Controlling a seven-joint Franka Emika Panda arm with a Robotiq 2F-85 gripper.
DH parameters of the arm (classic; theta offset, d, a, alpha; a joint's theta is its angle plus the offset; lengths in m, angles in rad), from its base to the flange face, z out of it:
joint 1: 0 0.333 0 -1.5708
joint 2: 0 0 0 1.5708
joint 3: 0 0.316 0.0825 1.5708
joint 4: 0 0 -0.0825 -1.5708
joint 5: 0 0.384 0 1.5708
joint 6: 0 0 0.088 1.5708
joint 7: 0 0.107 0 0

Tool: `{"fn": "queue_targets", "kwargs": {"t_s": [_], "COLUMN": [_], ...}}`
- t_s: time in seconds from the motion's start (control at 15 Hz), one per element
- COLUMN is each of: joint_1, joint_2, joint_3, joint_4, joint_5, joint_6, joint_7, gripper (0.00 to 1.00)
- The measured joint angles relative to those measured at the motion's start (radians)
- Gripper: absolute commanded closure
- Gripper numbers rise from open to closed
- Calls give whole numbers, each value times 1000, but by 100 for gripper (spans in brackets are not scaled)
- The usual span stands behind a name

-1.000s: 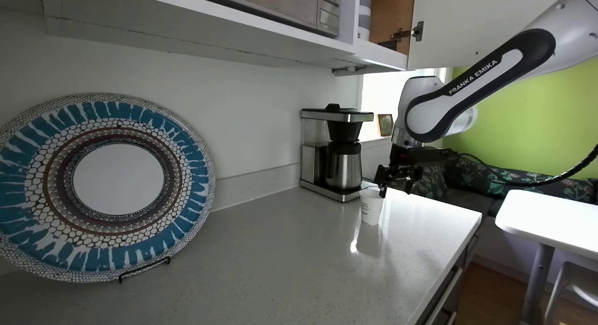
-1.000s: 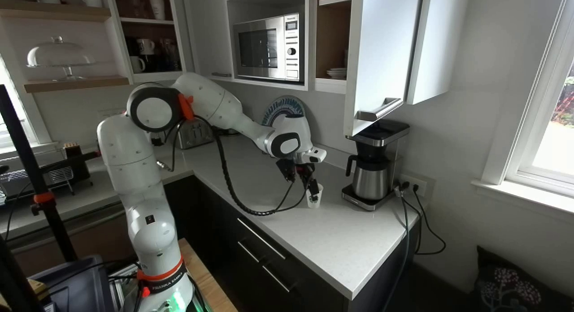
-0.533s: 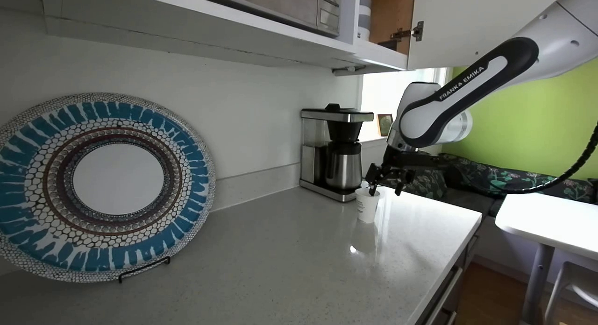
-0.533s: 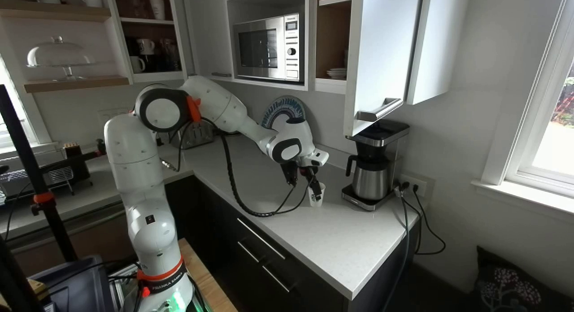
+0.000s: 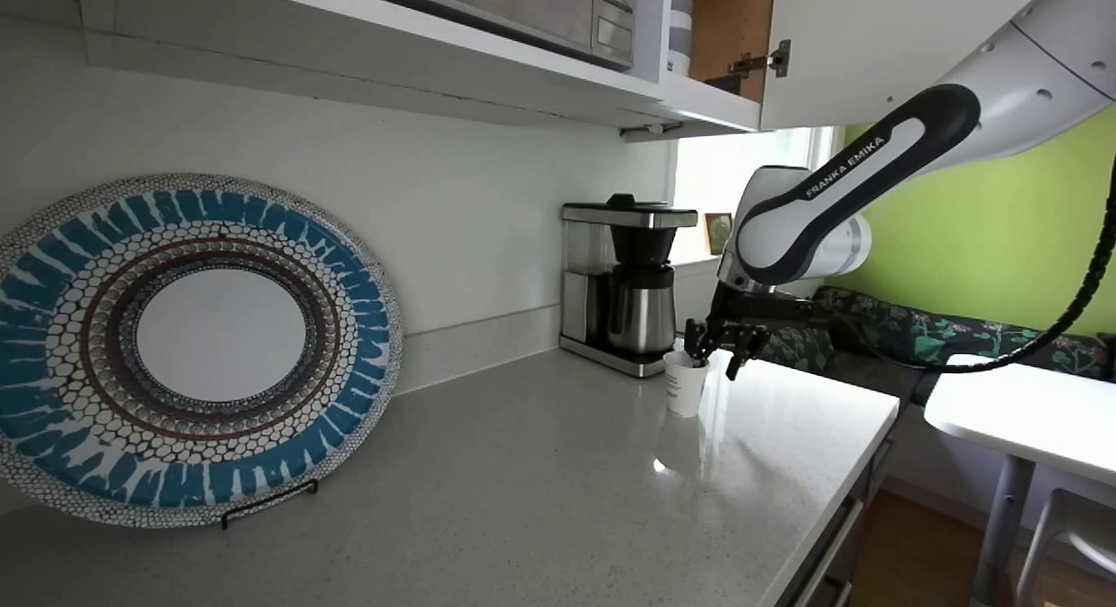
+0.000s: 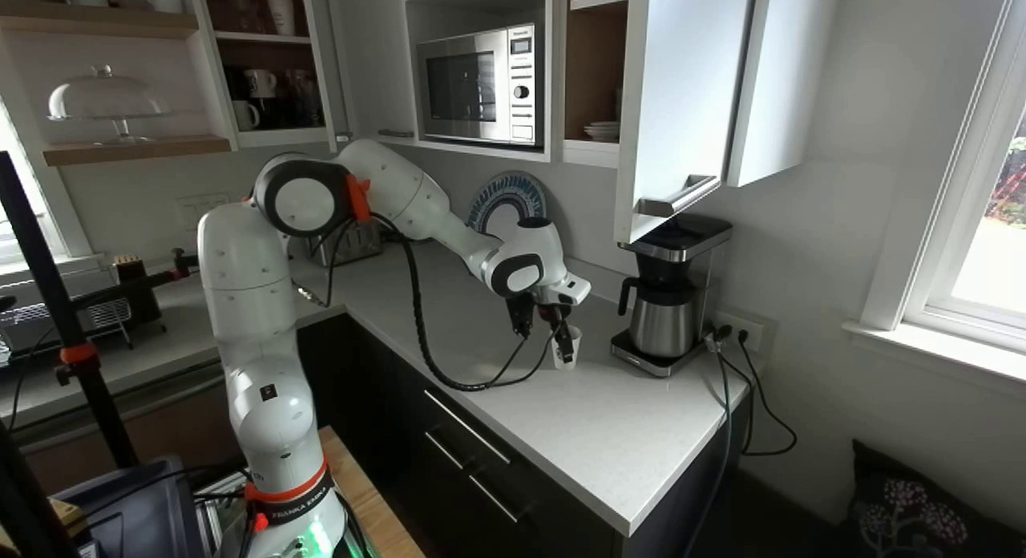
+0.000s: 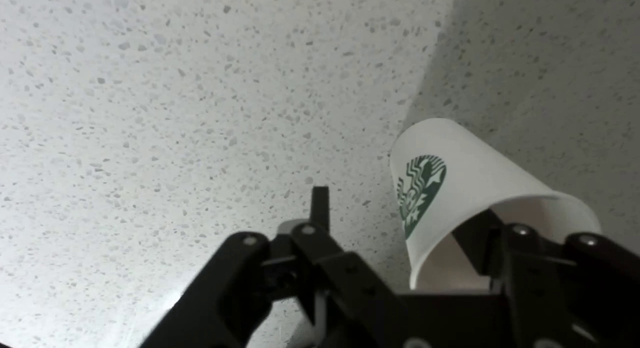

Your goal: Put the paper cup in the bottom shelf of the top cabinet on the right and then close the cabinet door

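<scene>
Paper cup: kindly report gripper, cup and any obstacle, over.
Gripper open, one finger inside Starbucks paper cup. Cup upright on countertop, not gripped. Possible obstacle: coffee maker, apart from cup.

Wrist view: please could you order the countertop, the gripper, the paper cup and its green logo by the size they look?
1. Countertop, the largest visible area
2. Gripper, probably enlarged by nearness to the camera
3. Paper cup, partly covered
4. Green logo

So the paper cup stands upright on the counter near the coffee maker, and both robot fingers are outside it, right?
Not quite: the wrist view shows one finger inside the paper cup and the other finger outside. The rest holds: the paper cup stands upright on the counter near the coffee maker.
</scene>
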Motion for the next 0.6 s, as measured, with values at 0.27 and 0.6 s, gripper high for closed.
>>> {"fn": "queue_targets", "kwargs": {"t_s": [0.27,0.6], "joint_1": [0,1], "joint_2": [10,3], "joint_3": [-1,-1], "joint_4": [2,4], "joint_5": [16,45], "joint_6": [0,2], "joint_7": [-1,-10], "gripper": [95,99]}}
